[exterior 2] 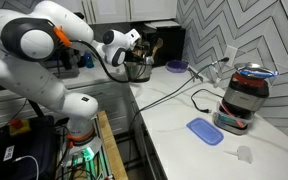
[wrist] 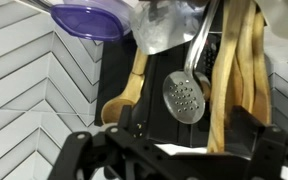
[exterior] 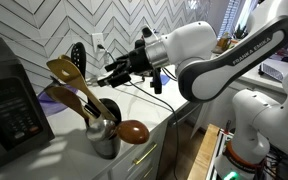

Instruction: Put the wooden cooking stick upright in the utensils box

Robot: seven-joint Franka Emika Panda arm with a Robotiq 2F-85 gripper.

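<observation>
the wooden cooking stick (exterior: 63, 69) stands upright in the utensils box (exterior: 105, 140), which sits near the front edge of the white worktop (exterior: 159, 115) in an exterior view, just beside a black appliance (exterior: 9, 105). a black perforated spoon (exterior: 77, 55) shares the box, and a reddish-brown spoon (exterior: 132, 130) leans out low. the gripper (exterior: 108, 75) hovers above the box, near the handles. in the wrist view its jaws stand apart, clamped on nothing, with the stick (wrist: 239, 80) and perforated spoon (wrist: 185, 97) ahead.
</observation>
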